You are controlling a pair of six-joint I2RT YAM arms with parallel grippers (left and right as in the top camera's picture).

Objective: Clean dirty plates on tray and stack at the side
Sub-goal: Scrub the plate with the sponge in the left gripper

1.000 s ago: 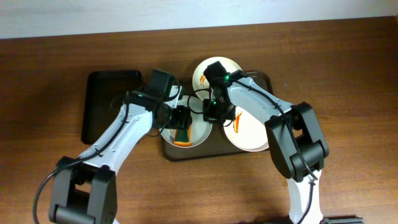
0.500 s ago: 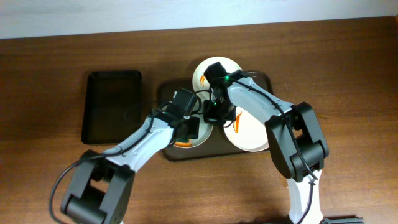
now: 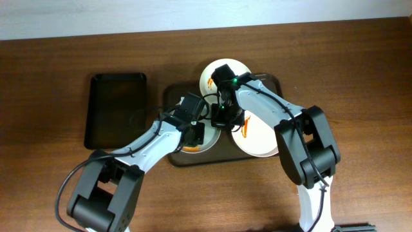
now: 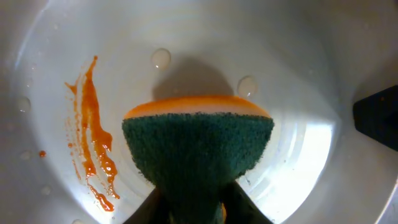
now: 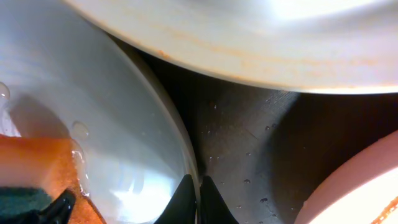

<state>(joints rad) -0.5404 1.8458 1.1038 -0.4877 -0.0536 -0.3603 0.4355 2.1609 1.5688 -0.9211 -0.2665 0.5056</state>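
A brown wooden surface [image 3: 360,77] carries two trays; a black tray [image 3: 116,109] lies at the left, and just right of it a dark brown tray [image 3: 175,154] holds three white plates; a far plate [image 3: 207,76], a near-right plate [image 3: 261,138] smeared with orange, and a near-left plate [image 3: 205,143] beneath both arms. The left pincer [image 4: 193,206] is closed on a sponge [image 4: 199,146], green scouring face toward the camera and orange back behind it, pressed onto the inside of the near-left plate; an orange sauce streak [image 4: 93,149] runs down the plate to the sponge's left, with a few water drops around it. The right pincer [image 5: 199,190] is pinched almost shut on that plate's rim, its fingertips meeting at the edge above the wet brown tray.
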